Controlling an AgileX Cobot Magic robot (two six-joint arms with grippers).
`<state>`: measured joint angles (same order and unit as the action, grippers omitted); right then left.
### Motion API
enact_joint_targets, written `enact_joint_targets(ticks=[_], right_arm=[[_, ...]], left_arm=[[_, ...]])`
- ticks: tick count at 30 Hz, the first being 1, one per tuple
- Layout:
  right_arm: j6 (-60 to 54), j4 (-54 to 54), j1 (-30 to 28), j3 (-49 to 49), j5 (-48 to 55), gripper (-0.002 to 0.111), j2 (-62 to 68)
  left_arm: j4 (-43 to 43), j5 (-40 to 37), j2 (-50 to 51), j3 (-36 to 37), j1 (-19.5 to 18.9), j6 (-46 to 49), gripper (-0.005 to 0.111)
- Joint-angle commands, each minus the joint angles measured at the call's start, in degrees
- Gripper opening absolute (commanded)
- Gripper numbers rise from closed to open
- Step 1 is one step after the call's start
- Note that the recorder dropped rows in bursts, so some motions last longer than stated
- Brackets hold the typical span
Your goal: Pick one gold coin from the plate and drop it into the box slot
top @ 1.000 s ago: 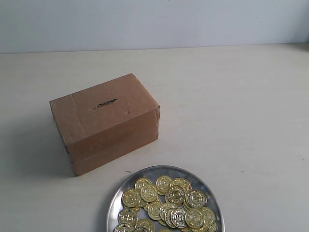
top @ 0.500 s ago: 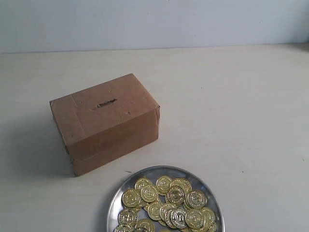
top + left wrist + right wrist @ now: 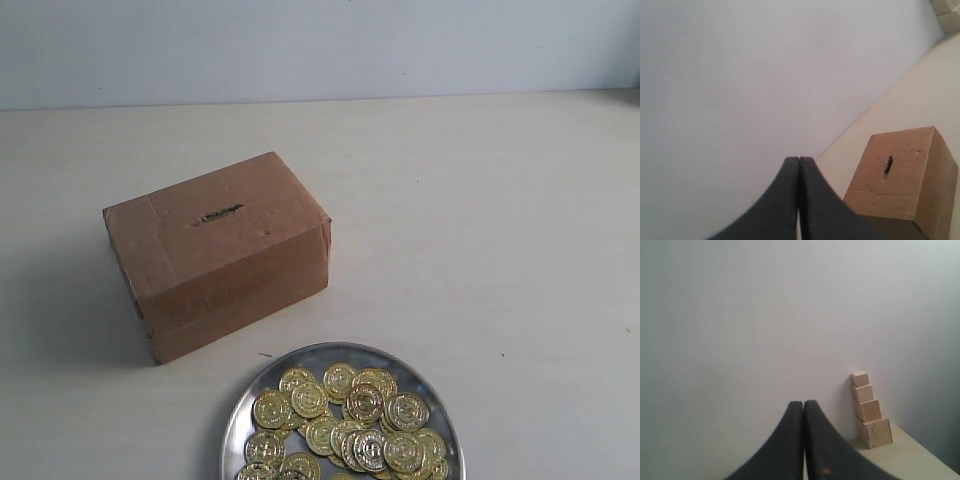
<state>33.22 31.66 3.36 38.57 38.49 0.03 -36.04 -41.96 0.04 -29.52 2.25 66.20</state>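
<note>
— Where do the coins (image 3: pixel 350 420) lie?
— Heaped on the plate (image 3: pixel 243 408), at the desk's (image 3: pixel 500 250) near edge in the exterior view, just in front of the box (image 3: pixel 220 255). The slot (image 3: pixel 218 214) sits on the box's top.
— And the fingers?
— The left fingers (image 3: pixel 782 200) are pressed together on nothing; the box stands beyond their tips, apart from them. The right fingers (image 3: pixel 787 440) are likewise pressed together and empty, facing a wall and stacked blocks (image 3: pixel 870 410).
</note>
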Motion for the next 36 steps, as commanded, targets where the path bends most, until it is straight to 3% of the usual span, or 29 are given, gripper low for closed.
enact_joint_targets(ticks=[1,6,10,22,29,36], right_arm=[[-0.06,4.20,-0.33,-4.58,-3.34,0.000,-0.03],[-0.06,5.22,-0.33,-13.12,-10.74,0.000,-0.03],[-0.06,5.33,-0.33,-20.55,-19.37,0.000,-0.03],[-0.06,5.34,-0.33,-37.57,-41.25,0.000,-0.03],[-0.06,5.34,-0.33,-38.57,-39.34,0.000,-0.03],[-0.06,5.34,-0.33,-38.57,-39.46,0.000,-0.03]], left_arm=[[3.02,1.55,-0.04,2.58,-1.35,-0.39,0.000],[17.92,1.67,-0.04,7.58,-4.01,-0.39,0.000],[29.68,1.54,-0.04,11.42,-4.01,-0.39,0.000],[29.91,1.54,-0.04,22.22,-4.01,-0.39,0.000],[32.33,2.11,-0.04,26.45,-4.01,-0.39,0.000],[32.89,11.27,-0.04,29.03,-4.01,-0.48,0.000]])
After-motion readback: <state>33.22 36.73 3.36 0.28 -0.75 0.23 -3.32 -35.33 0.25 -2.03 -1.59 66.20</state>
